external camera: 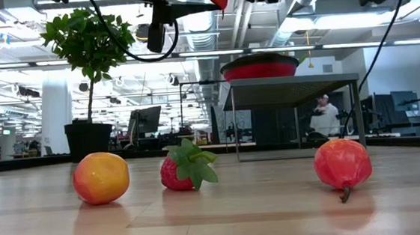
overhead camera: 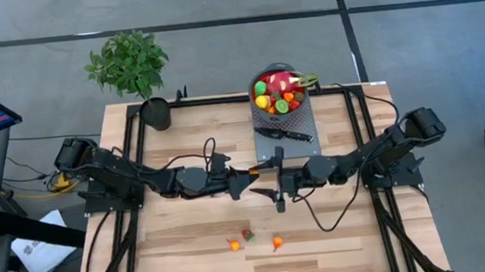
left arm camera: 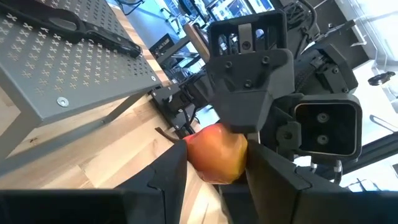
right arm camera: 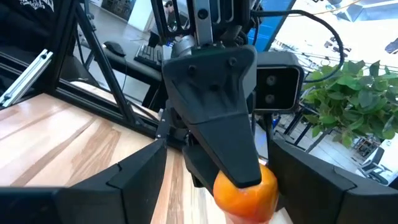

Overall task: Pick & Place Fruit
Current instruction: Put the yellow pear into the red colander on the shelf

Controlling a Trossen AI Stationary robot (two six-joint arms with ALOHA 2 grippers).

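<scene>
Wooden bench (overhead camera: 190, 237) under both arms, potted plant (overhead camera: 131, 65) off its far corner. Left gripper (overhead camera: 251, 172) met right gripper (overhead camera: 274, 189) at mid-bench, raised above the surface. Left gripper was clamped on an orange-red fruit (left arm camera: 216, 153); right gripper's fingers (right arm camera: 134, 171) stood wide to either side of it, not touching. Red bowl (overhead camera: 281, 93) heaped with fruit sat on a grey stand (overhead camera: 299, 127), knife (overhead camera: 283, 134) beside it. Three loose pieces lay near the front edge: orange one (external camera: 101, 178), strawberry (external camera: 186, 167), red one (external camera: 342, 164).
</scene>
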